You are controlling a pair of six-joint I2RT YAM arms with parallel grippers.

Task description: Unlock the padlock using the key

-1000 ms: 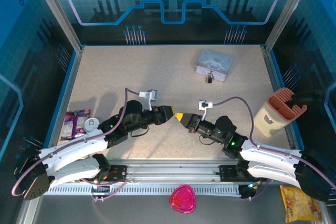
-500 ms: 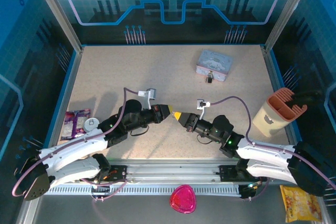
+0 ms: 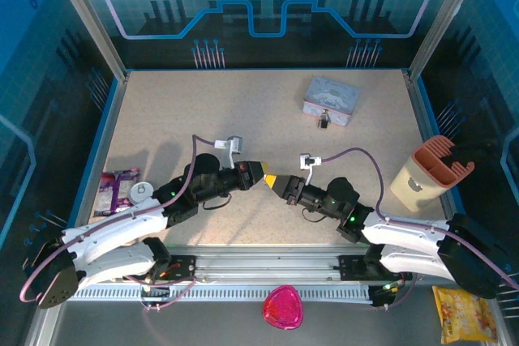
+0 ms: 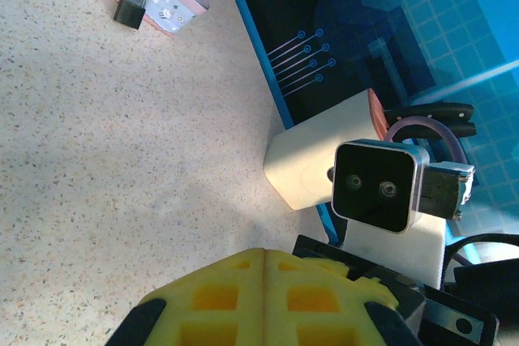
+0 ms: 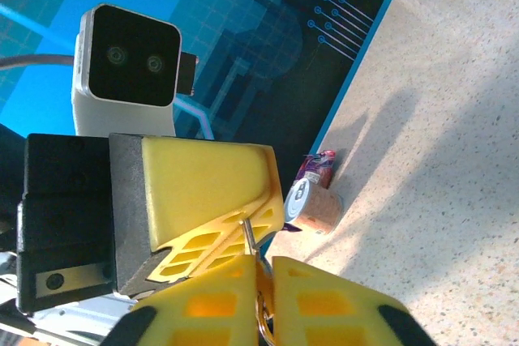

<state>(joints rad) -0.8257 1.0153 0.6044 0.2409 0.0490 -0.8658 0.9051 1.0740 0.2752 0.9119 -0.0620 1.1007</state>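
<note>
Mid-table, right gripper (image 3: 272, 180) has edged left; clenched, seemingly on the key (image 5: 252, 239); left gripper (image 3: 259, 173) clenched.

We note a speckled beige bench (image 3: 203, 111). Upper right of the frame: a pale blue tin (image 3: 330, 96), with the padlock (image 3: 323, 121) touching its near side. Right edge: a cream container (image 3: 418, 177). Left edge: a purple packet (image 3: 113, 188) beside a small round can (image 3: 142, 193).

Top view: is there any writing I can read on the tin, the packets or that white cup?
Nothing legible anywhere.
Blue tin: cartoon print, no readable words.
Purple packet: printing too small.
Yellow bag: too blurred.
White cup: faint mark, too small.
</note>
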